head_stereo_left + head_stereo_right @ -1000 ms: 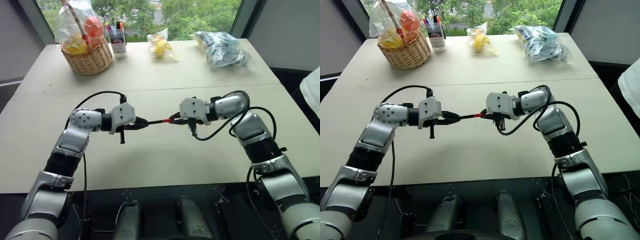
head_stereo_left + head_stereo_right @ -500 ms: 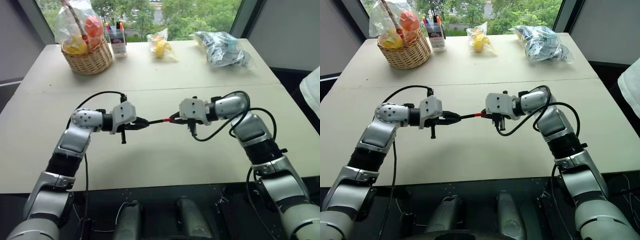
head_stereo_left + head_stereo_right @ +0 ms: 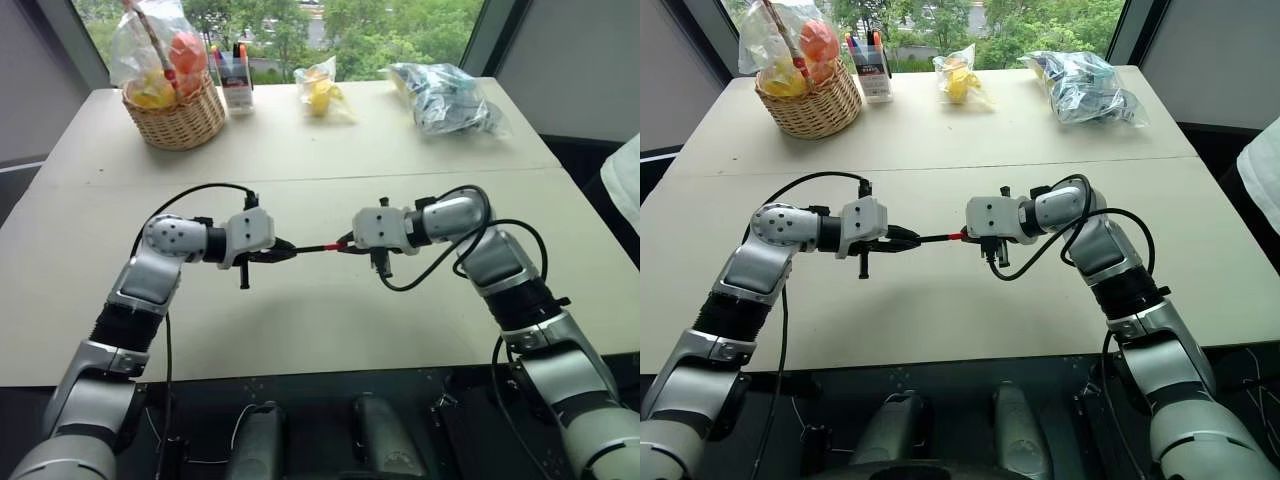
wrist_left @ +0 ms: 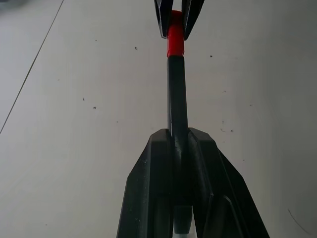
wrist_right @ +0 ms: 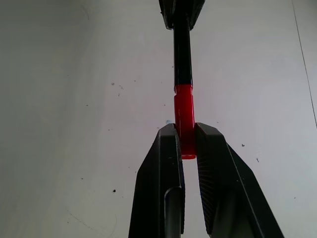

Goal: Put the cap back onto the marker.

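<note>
While clamped, cap meets marker.

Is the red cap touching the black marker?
Touching. In the right wrist view the cap, pinched in the right end effector, meets the marker end to end with no gap showing; the left end effector grips the marker.

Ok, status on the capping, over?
Left gripper shut on the marker. Right gripper shut on the cap, cap meeting the marker's end above the table. Nothing between them.
</note>
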{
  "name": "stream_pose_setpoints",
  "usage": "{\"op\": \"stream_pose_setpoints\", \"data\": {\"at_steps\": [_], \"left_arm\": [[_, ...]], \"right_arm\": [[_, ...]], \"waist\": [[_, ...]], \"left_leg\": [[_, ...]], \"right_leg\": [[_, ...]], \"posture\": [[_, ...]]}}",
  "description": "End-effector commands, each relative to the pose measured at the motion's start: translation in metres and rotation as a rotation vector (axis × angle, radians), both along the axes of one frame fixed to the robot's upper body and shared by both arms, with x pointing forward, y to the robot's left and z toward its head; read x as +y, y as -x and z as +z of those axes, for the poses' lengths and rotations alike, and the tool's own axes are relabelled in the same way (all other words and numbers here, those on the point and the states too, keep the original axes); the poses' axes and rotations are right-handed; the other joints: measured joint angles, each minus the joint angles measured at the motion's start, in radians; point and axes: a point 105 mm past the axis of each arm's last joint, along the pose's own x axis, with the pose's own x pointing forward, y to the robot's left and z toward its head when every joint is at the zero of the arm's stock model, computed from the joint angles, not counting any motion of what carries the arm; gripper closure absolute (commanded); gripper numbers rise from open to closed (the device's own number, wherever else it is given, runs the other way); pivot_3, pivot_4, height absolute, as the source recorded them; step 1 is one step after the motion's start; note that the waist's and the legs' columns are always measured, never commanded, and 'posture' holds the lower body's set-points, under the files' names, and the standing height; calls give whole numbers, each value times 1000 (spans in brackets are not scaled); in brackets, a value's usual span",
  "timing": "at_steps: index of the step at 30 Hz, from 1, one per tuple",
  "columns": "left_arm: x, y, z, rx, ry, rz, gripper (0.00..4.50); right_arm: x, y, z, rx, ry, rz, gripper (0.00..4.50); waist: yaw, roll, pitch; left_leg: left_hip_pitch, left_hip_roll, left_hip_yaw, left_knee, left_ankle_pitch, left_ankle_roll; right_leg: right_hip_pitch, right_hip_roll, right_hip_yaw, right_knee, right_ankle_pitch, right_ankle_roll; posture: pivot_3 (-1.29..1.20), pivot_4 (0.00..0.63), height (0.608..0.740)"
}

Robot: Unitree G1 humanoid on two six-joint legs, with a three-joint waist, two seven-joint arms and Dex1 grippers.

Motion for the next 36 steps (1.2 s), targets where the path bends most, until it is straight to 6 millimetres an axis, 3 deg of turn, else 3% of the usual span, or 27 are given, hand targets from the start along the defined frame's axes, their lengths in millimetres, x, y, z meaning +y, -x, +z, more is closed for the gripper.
{"op": "stream_pose_setpoints", "data": {"at_steps": [1,12,25,36], "left_arm": [[-31,5,29,-112,78,-93,4500],[-42,12,37,-90,147,-111,4500],[-42,12,38,-92,143,-129,4500],[-44,13,41,-91,165,-135,4500]], "right_arm": [[49,33,18,-49,-87,236,4445],[64,35,34,-71,-174,231,4445],[70,51,30,-59,-140,319,4445],[76,52,34,-68,-147,357,4445]], "waist": [[0,0,0],[0,0,0],[0,0,0],[0,0,0]], "left_leg": [[0,0,0,0,0,0],[0,0,0,0,0,0],[0,0,0,0,0,0],[0,0,0,0,0,0]], "right_leg": [[0,0,0,0,0,0],[0,0,0,0,0,0],[0,0,0,0,0,0],[0,0,0,0,0,0]], "posture": [[0,150,740],[0,150,740],[0,150,740],[0,150,740]]}}
